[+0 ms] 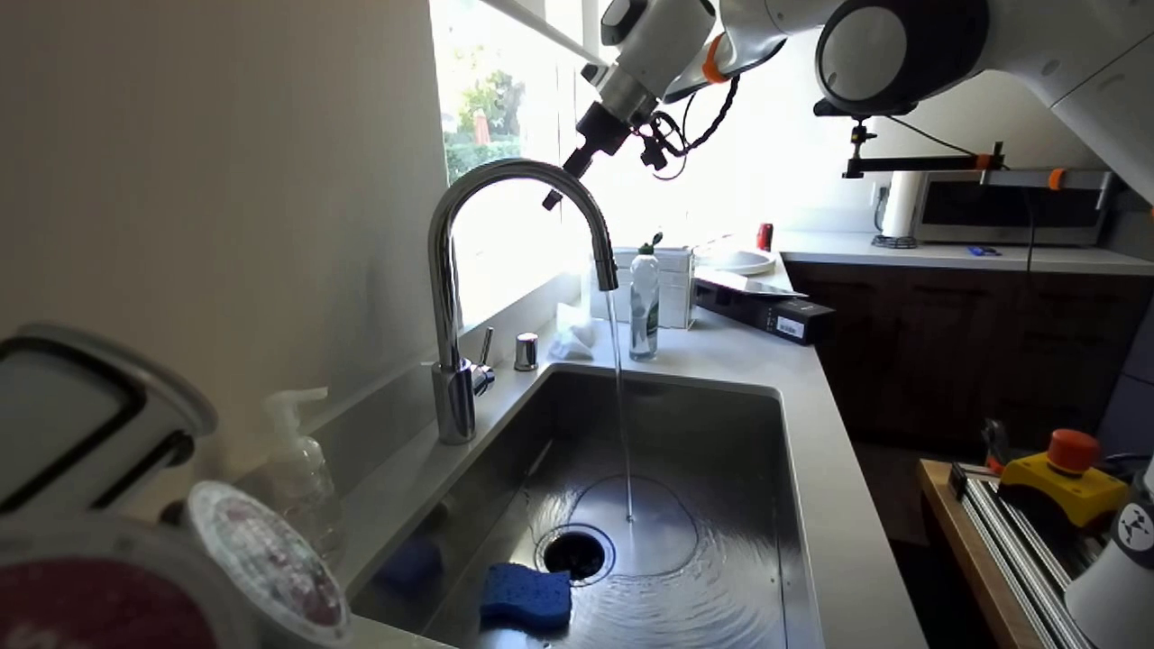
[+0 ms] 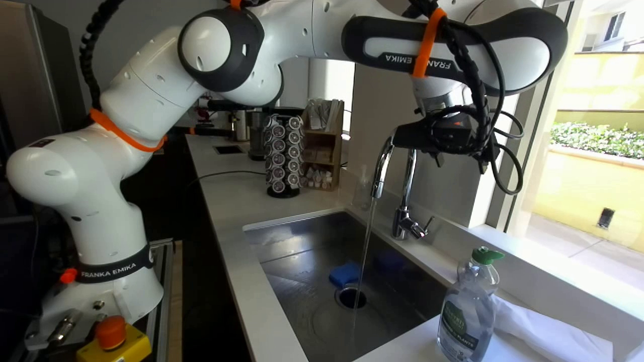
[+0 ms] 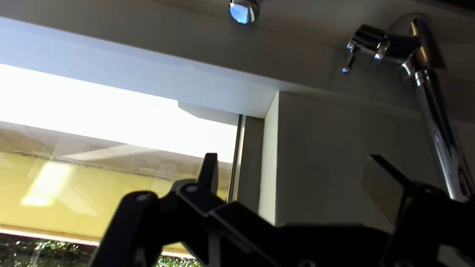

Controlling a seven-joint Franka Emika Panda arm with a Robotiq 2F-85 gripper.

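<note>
My gripper (image 3: pixel 291 163) stands open, its fingers (image 3: pixel 210 172) wide apart with only wall and window behind the gap. It hangs high by the window, nearest to the chrome faucet (image 1: pixel 444 297); in an exterior view it overlaps the faucet's arch, and whether they touch I cannot tell. The faucet's base and side lever (image 3: pixel 350 59) show at the upper right of the wrist view. A thin stream of water (image 1: pixel 620 397) falls from the spout into the steel sink (image 1: pixel 712 406). Beside the drain lies a blue sponge (image 1: pixel 527 597), also visible in an exterior view (image 2: pixel 344 274).
A clear dish soap bottle (image 2: pixel 465 322) with a green cap stands at the sink's edge. White cloth or paper (image 2: pixel 548 327) lies behind it. A black box (image 1: pixel 766 311) rests on the counter. A pod carousel (image 2: pixel 284 156) stands beyond the sink. The window (image 3: pixel 111 111) borders the counter.
</note>
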